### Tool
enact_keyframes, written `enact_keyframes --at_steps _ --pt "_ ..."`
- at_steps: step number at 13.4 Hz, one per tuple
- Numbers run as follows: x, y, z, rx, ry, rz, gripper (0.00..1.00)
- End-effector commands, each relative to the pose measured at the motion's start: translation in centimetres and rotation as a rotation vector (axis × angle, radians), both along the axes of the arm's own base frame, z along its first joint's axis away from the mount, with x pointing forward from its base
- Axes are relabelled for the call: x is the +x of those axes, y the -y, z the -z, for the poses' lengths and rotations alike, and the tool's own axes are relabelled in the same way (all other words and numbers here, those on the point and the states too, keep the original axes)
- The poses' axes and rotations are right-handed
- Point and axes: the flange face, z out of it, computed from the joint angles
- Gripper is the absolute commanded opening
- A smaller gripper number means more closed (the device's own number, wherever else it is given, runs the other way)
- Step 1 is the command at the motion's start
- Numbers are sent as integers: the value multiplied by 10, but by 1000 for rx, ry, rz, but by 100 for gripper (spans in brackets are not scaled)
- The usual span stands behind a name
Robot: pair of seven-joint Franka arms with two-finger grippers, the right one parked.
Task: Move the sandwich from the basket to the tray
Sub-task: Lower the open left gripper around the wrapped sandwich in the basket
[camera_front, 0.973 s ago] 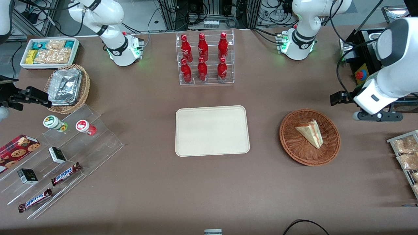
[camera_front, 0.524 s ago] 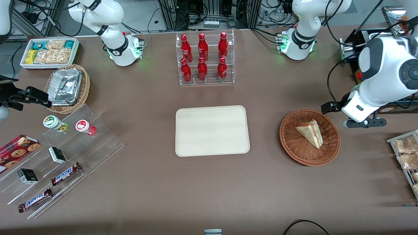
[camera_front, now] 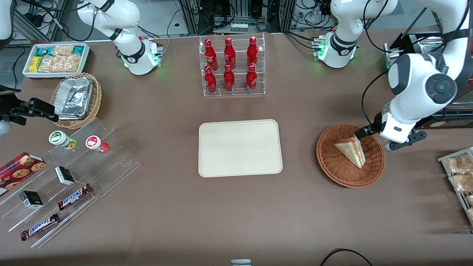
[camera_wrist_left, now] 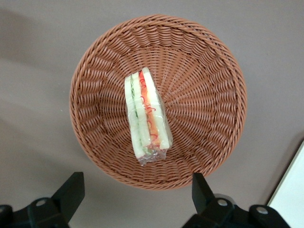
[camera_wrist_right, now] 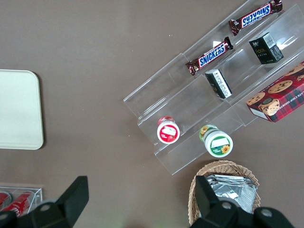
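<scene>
The sandwich [camera_front: 351,149] is a wrapped pale wedge lying inside the reddish-brown wicker basket [camera_front: 332,168], toward the working arm's end of the table. In the left wrist view its red, orange and green layers face up, the sandwich [camera_wrist_left: 145,118] lying across the middle of the basket [camera_wrist_left: 209,85]. My gripper [camera_front: 364,131] hangs above the basket's rim, apart from the sandwich. The gripper [camera_wrist_left: 137,183] is open and holds nothing, its black fingers [camera_wrist_left: 71,190] wide apart well above the rim. The cream tray [camera_front: 240,147] lies bare at mid-table and also shows as the tray [camera_wrist_right: 19,109].
A clear rack of red bottles [camera_front: 231,66] stands farther from the camera than the tray. A wire rack of snack packets [camera_front: 458,173] sits beside the basket at the table's end. Acrylic steps with snacks [camera_front: 70,173], a foil basket [camera_front: 75,98] and a white bin [camera_front: 55,59] lie toward the parked arm's end.
The working arm has come down toward the basket, bringing the gripper lower over the basket's rim. Sandwich, basket and tray have not moved.
</scene>
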Motion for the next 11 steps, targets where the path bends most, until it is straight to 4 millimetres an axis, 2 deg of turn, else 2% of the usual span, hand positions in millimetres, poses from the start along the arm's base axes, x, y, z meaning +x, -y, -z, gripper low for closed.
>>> enact_keyframes --at_steps 1,4,9,11 --pt "-4 6 13 14 26 -121 100" --pt "-3 7 27 16 36 -216 100" --pt "-1 5 42 15 31 -222 100" --pt "1 6 55 13 31 -225 100"
